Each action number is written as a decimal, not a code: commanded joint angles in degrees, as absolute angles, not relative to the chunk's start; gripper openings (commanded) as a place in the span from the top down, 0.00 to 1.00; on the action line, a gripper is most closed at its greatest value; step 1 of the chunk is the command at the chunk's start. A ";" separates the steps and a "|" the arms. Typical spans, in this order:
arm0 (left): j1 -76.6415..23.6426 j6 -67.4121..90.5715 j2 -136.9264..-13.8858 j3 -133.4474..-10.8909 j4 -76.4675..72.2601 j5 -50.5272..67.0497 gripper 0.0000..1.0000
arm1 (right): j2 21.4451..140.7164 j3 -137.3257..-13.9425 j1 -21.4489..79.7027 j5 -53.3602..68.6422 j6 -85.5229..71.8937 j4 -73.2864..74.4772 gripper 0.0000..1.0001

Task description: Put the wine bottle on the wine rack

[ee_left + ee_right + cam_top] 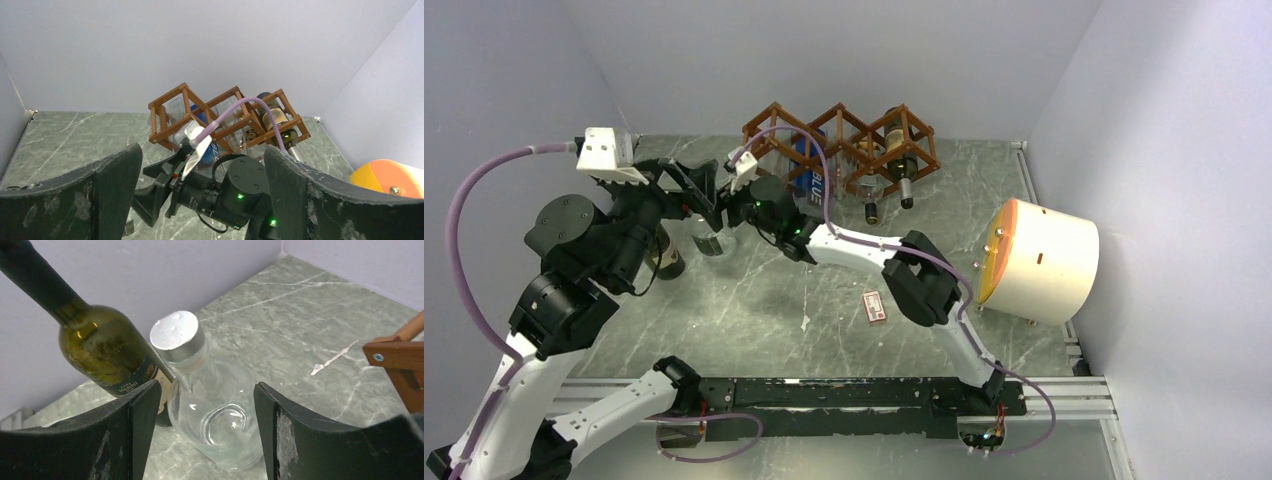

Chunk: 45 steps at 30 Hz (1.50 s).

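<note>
A dark green wine bottle stands on the table at the left; in the right wrist view it is just behind my left finger. A clear glass bottle with a silver cap stands beside it. My right gripper is open, its fingers either side of the clear bottle without pressing it. My left gripper is open and empty, raised just above and behind the right gripper. The reddish-brown wine rack stands at the back and holds several bottles; it also shows in the left wrist view.
A cream cylinder with an orange face lies at the right. A small red and white box lies mid-table. The right arm's wrist fills the space between the left gripper's fingers. Walls close in on three sides.
</note>
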<state>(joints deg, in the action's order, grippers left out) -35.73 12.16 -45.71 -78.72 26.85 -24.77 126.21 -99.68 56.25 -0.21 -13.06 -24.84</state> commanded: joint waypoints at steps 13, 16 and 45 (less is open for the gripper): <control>-35.33 11.18 -47.15 -80.05 28.33 -22.99 0.05 | 138.41 -116.81 57.54 3.61 -3.00 -21.71 0.38; -35.26 11.04 -47.35 -80.20 28.79 -23.11 0.05 | 138.61 -116.74 57.68 2.67 -2.14 -22.41 0.50; -35.28 20.43 -56.28 -76.38 31.43 -12.57 0.05 | 102.39 -61.21 62.41 -13.11 -5.40 -29.64 1.00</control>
